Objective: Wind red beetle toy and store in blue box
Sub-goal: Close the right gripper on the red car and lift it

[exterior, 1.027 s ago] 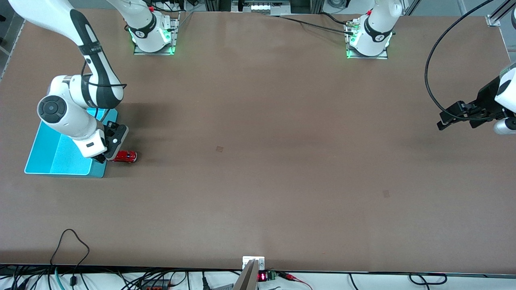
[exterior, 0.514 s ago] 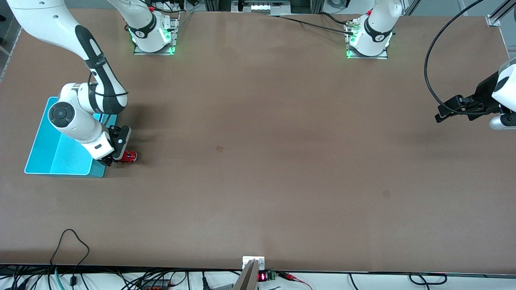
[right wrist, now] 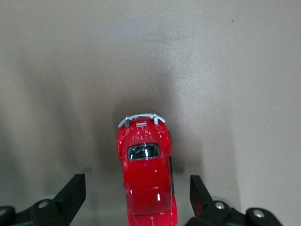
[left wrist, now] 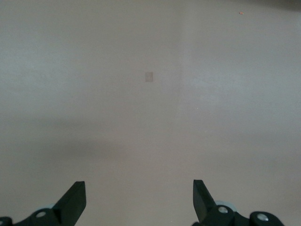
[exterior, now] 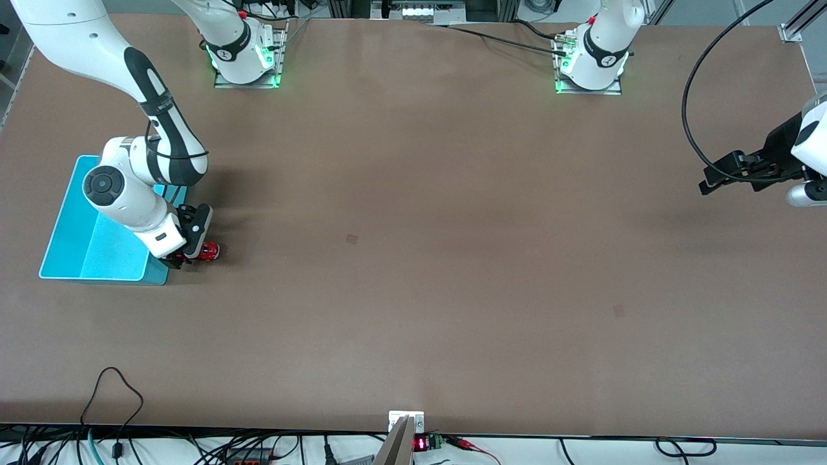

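The red beetle toy (right wrist: 146, 181) sits on the desk just beside the blue box (exterior: 71, 252), near the right arm's end. The right gripper (right wrist: 136, 200) hangs over it, fingers spread wide and straddling its flanks. It is likely light, rigid and glossy-slick, so gripping across the doors suits it best. The left gripper (left wrist: 138, 202) waits spread apart over the desk's other end.

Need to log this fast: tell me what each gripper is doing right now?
Left gripper: open, empty, over bare table.
Right gripper: open, fingers either side of the red toy car, not gripping it.

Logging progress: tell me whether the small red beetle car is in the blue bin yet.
Out. The glossy red beetle toy car sits on the table beside the turquoise plastic bin.
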Robot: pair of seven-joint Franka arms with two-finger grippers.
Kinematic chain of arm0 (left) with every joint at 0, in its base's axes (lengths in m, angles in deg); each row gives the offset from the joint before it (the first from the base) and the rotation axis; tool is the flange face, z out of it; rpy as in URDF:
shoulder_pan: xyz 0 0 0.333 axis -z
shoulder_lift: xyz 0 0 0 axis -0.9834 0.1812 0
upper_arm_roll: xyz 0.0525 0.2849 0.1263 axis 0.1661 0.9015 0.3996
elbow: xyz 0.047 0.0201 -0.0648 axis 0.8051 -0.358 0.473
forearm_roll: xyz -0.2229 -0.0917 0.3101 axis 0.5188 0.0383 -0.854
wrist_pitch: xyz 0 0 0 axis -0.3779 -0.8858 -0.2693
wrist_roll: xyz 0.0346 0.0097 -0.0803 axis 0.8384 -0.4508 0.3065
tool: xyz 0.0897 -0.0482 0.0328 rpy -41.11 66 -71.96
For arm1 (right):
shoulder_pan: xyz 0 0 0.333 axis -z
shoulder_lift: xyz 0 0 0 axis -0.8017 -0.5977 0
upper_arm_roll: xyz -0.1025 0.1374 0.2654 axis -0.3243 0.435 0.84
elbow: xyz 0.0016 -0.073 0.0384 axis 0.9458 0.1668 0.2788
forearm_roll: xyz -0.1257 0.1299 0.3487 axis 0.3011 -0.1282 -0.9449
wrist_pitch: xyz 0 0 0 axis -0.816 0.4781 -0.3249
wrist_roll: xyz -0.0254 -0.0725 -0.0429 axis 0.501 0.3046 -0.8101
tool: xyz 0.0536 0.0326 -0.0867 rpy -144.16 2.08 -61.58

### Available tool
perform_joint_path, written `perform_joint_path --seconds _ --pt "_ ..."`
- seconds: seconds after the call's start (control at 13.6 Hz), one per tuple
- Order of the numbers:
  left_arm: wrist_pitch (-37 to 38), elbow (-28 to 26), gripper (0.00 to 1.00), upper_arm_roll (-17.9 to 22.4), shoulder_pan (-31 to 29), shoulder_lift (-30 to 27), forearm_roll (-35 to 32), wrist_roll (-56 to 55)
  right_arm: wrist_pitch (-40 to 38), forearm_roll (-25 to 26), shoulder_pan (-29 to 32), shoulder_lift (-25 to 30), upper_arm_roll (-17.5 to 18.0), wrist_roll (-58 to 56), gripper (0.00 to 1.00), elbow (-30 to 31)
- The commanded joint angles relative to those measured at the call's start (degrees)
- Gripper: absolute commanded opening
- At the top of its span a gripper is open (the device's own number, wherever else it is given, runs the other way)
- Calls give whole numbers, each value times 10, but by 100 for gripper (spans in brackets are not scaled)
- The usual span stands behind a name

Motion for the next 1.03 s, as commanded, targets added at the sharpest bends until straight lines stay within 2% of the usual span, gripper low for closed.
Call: perform_joint_path --seconds 0.0,0.07,0.15,0.29,0.37,0.59,0.73,0.95 --pt "10 8 100 4 3 -1 -9 11 7 9 5 -4 6 -7 66 0" --pt "10 8 100 5 3 -1 -9 11 6 9 5 -4 6 -7 43 0" --pt "9 9 100 5 3 -1 -9 11 5 9 5 -4 6 -7 26 0" --pt "9 8 100 5 0 -1 -9 11 3 9 4 -3 6 -7 5 0" --pt "9 8 100 5 -2 0 -8 11 2 9 3 -2 6 -6 0 0" --pt "10 8 100 5 -5 4 -5 9 -12 3 -2 15 24 11 0 -6" --pt "10 8 100 5 -5 4 -4 8 -81 -17 -11 43 40 85 0 -27" --pt "9 9 100 5 -5 4 -3 7 -176 -94 -33 88 40 180 0 -63"
